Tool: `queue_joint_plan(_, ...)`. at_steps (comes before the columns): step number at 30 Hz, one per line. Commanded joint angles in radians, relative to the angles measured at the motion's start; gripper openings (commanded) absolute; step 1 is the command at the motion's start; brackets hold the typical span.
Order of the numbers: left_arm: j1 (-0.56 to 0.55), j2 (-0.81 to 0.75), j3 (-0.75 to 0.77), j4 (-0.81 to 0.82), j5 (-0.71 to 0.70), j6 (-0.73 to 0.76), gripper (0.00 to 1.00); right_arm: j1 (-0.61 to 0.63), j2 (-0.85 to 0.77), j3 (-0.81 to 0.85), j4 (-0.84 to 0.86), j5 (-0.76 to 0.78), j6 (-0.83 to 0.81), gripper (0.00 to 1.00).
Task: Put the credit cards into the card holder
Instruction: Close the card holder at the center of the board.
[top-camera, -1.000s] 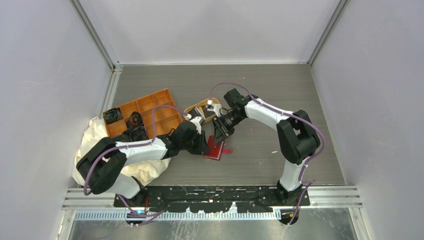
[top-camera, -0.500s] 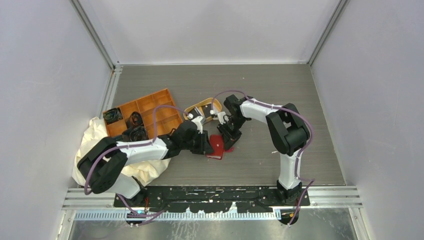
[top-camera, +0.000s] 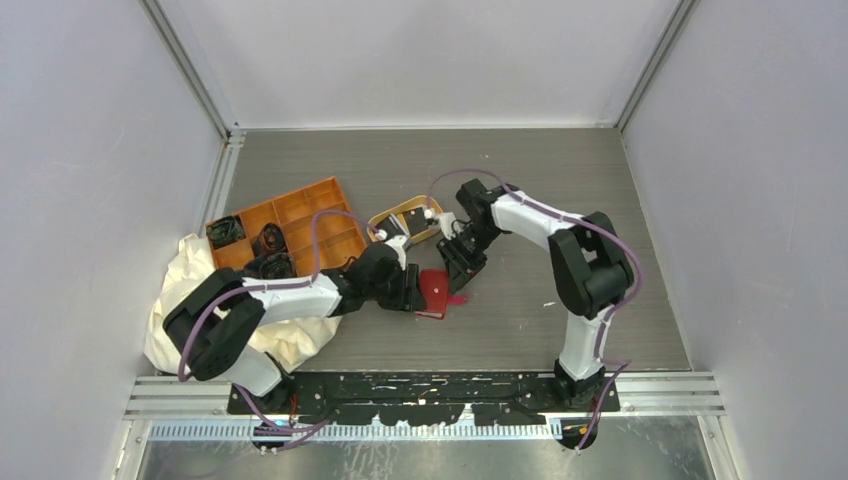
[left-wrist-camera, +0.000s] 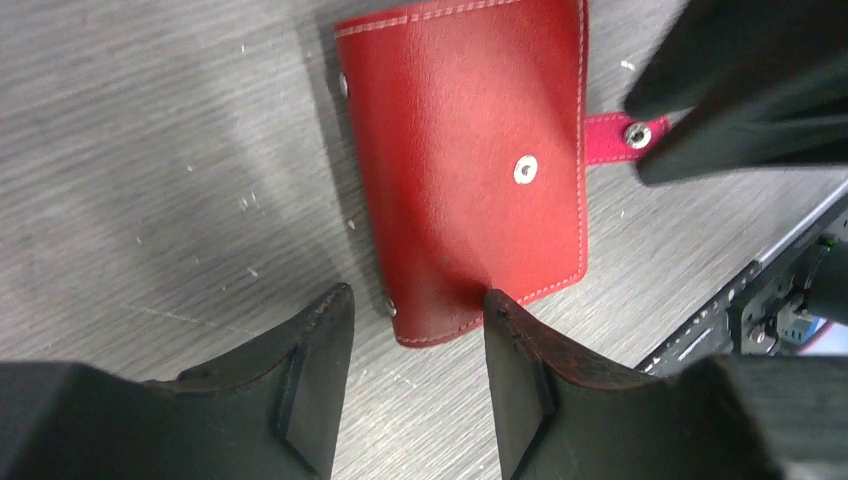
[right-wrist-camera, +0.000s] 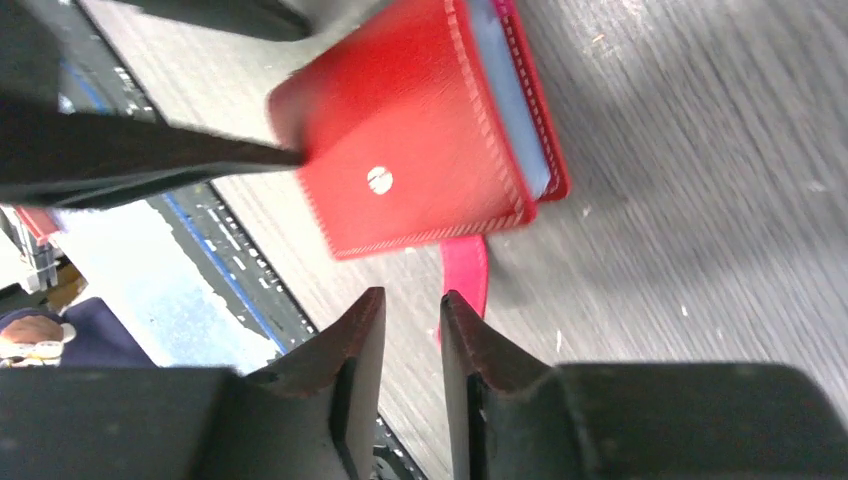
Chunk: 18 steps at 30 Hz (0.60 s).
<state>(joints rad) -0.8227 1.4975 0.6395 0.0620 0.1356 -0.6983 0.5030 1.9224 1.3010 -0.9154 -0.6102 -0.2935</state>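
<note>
Card holder (left-wrist-camera: 470, 170): red, folded shut, lying flat on the desk (top-camera: 600, 200); one metal snap stud shows on its upper cover.
Snap tab (left-wrist-camera: 612, 134): red strap with its own stud, sticking out from the holder's long edge, unfastened and flat on the desk.
Grey-blue layer (right-wrist-camera: 510, 100): shows along the holder's open edge under the cover; cannot tell whether it is card or sleeve.
Left tool (left-wrist-camera: 415, 305): low at one corner of the holder, fingers moderately wide apart. One fingertip (left-wrist-camera: 500, 310) is at the holder's stitched edge; nothing is gripped.
Right tool (right-wrist-camera: 410, 305): on the tab side of the holder, fingers at a narrow gap with bare desk seen between them. The tab lies just beyond one fingertip.
Oval tan dish (top-camera: 385, 215): near the holder, on its far side, partly under the right arm; contents too small to tell.
Orange tray (top-camera: 300, 215): beyond the dish from the holder, with dark items (top-camera: 226, 230) in some compartments.
Cream cloth (top-camera: 185, 275): well apart from the holder, under the left arm, touching the tray.
</note>
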Motion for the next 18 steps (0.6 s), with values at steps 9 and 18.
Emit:
queue_joint_plan(9,-0.065,0.075,0.088,0.011,0.001,-0.085,0.42,-0.104,-0.163,-0.115,-0.057,-0.002,-0.042,0.61)
queue_joint_plan(18,-0.136,0.117,0.070,0.081,-0.074,-0.200,0.36,-0.101,-0.077,-0.103,-0.054,0.069,0.005,0.50)
